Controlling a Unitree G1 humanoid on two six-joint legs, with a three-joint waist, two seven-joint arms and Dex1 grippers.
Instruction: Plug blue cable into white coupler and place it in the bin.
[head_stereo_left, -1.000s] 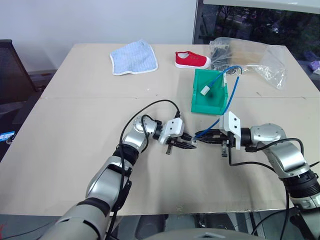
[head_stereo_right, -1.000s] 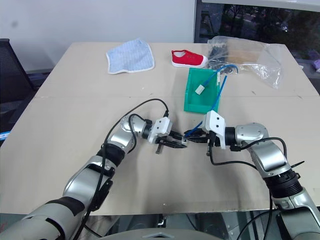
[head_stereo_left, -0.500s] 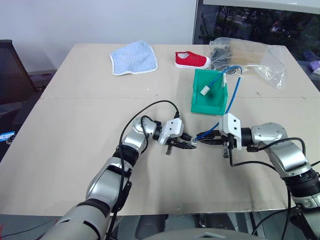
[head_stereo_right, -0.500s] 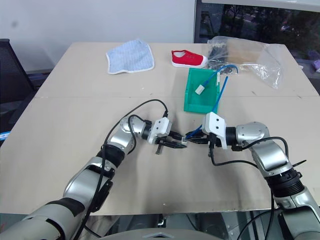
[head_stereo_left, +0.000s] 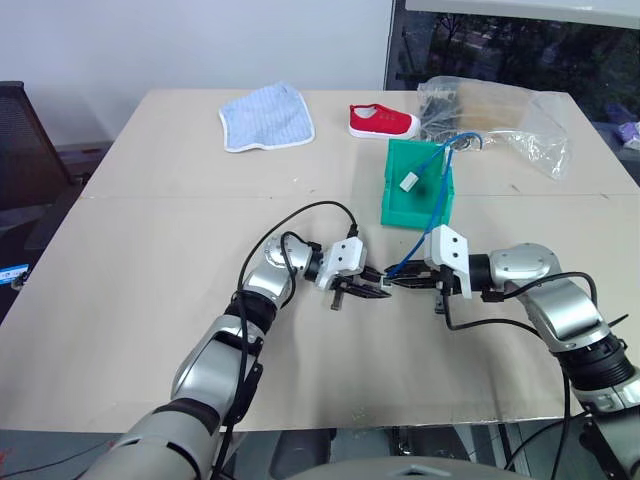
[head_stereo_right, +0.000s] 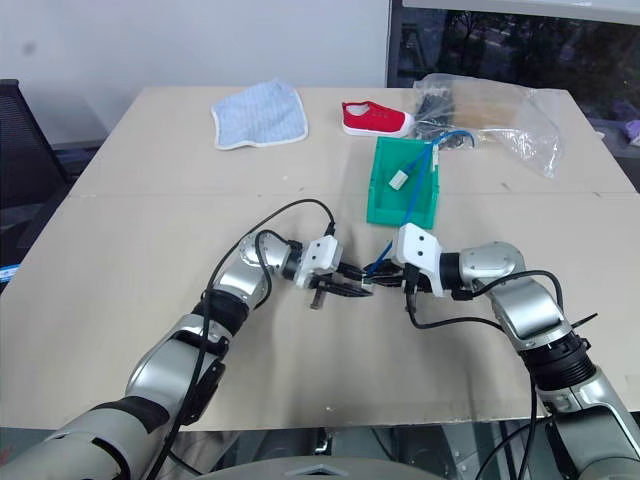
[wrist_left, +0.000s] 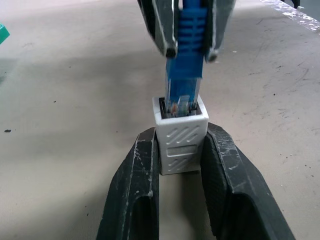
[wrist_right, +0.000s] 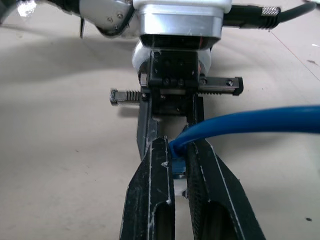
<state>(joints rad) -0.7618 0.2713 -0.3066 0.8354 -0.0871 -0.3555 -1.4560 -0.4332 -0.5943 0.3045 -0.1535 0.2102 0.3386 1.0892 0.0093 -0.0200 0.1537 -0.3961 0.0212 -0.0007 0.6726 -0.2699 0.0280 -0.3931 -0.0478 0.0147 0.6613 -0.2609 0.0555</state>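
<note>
Left pincer (wrist_left: 180, 165) clamped on the white coupler (wrist_left: 180, 139), socket facing the right pincer (wrist_right: 176, 165). Right pincer closed tight on the blue cable (wrist_right: 250, 122) just behind its plug, fingers (wrist_left: 162, 27) either side of the blue boot. Clear plug tip seated in the mouth of the coupler's socket; cannot tell whether fully home. Both pincers meeting tip to tip just above the tan surface (head_stereo_left: 150, 300), near the middle, in front of the bin (head_stereo_left: 420, 190). Cable rising from the right pincer in a curve toward the bin. Inside the green bin, a second blue cord (head_stereo_left: 440, 160) with its own white block (head_stereo_left: 409, 181). Farther back on the surface: blue striped cloth (head_stereo_left: 267, 117), red shoe (head_stereo_left: 382, 121), crumpled clear plastic bag (head_stereo_left: 510, 120).
</note>
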